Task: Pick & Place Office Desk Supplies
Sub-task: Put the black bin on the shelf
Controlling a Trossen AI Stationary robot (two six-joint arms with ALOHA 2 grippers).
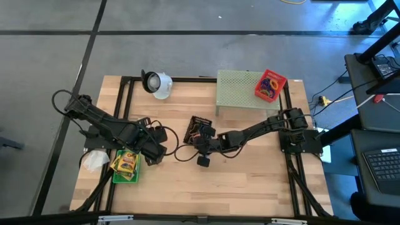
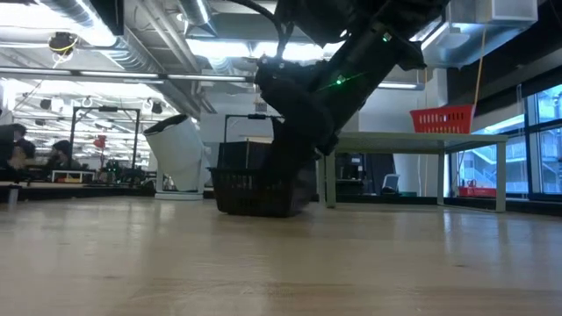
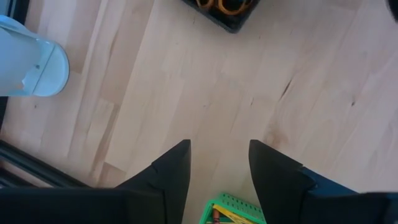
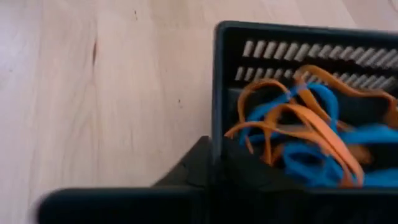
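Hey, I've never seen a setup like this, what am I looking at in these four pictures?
This is a robot with two dark arms at a wooden table, each ending in a two-finger pincer. One picture looks straight down, one looks level across the tabletop, and two come from cameras on the wrists. The right pincer is at the wall of a small black basket of orange and blue rubber bands, its fingers on the rim. The left pincer stands open over bare table beside a green basket of crayon boxes. Also there: a white cup-shaped object, and a pale green mesh stand carrying a red basket.
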